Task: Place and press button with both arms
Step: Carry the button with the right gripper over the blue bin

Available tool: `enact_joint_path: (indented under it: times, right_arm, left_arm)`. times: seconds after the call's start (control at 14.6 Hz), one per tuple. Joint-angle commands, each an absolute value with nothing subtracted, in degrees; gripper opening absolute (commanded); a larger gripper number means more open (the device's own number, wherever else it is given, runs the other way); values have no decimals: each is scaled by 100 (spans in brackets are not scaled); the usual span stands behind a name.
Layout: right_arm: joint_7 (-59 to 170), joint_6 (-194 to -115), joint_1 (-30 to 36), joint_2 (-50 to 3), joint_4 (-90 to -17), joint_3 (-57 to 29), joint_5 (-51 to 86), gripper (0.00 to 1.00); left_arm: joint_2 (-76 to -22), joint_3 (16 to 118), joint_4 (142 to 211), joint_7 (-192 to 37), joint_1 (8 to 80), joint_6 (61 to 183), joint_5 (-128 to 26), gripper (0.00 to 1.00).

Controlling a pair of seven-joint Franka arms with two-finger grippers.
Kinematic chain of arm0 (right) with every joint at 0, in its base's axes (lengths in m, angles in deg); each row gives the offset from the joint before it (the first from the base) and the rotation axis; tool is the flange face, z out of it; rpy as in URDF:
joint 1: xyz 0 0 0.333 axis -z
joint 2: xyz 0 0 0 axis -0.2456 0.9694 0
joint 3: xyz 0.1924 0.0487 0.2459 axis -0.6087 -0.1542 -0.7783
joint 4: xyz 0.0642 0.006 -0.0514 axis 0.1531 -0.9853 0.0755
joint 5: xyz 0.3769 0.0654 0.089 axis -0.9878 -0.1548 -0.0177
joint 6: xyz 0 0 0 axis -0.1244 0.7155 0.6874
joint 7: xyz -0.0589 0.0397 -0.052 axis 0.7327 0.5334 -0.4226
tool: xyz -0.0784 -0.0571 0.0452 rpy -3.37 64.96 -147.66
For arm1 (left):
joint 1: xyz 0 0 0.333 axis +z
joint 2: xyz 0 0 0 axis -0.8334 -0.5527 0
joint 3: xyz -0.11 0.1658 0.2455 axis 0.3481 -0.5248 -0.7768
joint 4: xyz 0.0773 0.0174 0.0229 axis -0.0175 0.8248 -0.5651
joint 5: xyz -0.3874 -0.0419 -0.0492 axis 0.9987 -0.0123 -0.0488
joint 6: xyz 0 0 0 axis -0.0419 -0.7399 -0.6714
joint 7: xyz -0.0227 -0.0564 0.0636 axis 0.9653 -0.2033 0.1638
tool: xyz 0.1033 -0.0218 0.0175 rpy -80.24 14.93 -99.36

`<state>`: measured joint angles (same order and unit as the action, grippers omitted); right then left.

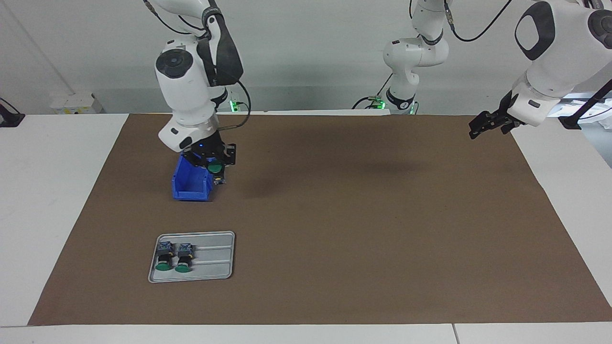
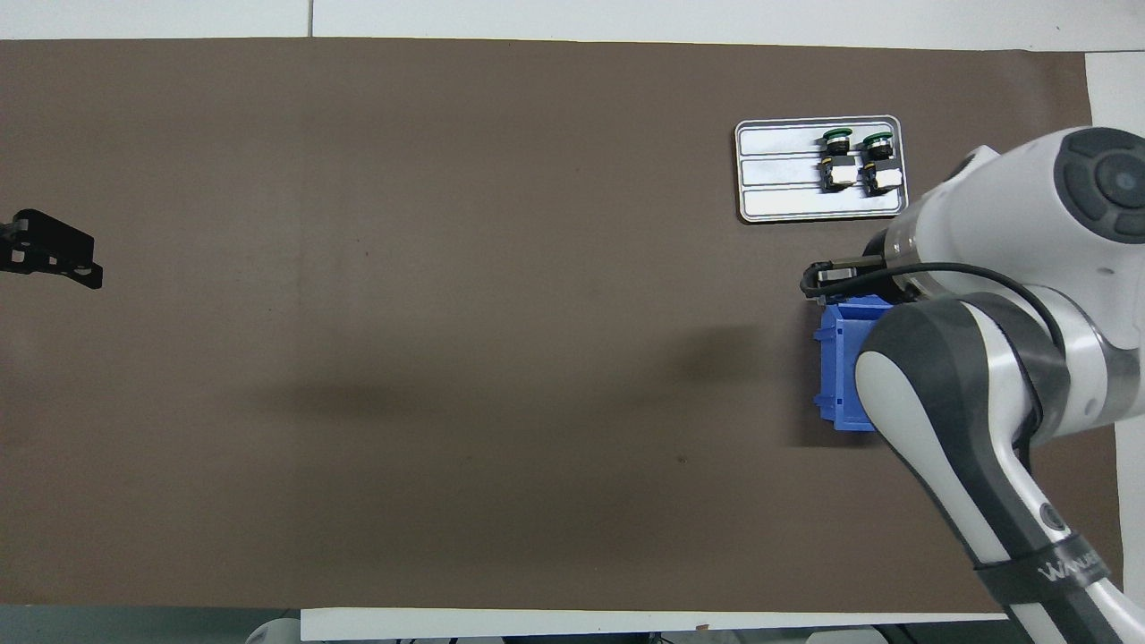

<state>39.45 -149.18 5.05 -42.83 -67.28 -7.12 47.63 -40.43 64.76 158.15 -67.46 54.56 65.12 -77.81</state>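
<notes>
My right gripper (image 1: 216, 168) hangs just over the edge of a blue bin (image 1: 190, 185), shut on a button (image 1: 214, 167) whose green cap shows between the fingers. In the overhead view the right arm covers most of that hand and the bin (image 2: 839, 376). Two more buttons (image 1: 164, 258) (image 1: 184, 257) lie side by side on a grey tray (image 1: 215, 255), green caps pointing away from the robots; the overhead view shows them too (image 2: 836, 157) (image 2: 876, 161). My left gripper (image 1: 482, 127) waits in the air over the mat's edge at the left arm's end, open and holding nothing.
A brown mat (image 1: 363, 229) covers the table between white borders. The tray (image 2: 778, 170) lies farther from the robots than the bin, both toward the right arm's end. The left gripper (image 2: 55, 255) is over the mat's edge.
</notes>
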Motion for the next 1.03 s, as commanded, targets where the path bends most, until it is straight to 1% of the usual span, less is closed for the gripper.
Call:
enact_joint_path:
  times: [0.0,0.14,0.34,0.62,0.82,0.96]
  right_arm:
    - [4125,-15141,954,-4654,-7459,-805,4654,0]
    - [4317,-15202,1122,-4768,-7749,-796,4654,0]
    - [4441,-15368,1298,-4786,-8022,-796,4654,0]
    - [4512,-15799,1290,-4602,-8294,-796,4654,0]
    - [4530,-15879,1307,-4567,-8409,-796,4654,0]
    - [4652,-16220,1325,-4496,-8593,-796,4654,0]
  left_arm:
    - [-3947,6460,15850,-6656,5477,6475,-7854,100]
    - [-3947,6460,15841,-6656,5469,6484,-7854,100]
    - [-3947,6460,15841,-6656,5469,6484,-7854,100]
    - [-3947,6460,15841,-6674,5443,6537,-7854,100]
    - [-3947,6460,15850,-6718,5442,6651,-7854,100]
    - [-3947,6460,15850,-6709,5477,6651,-7854,100]
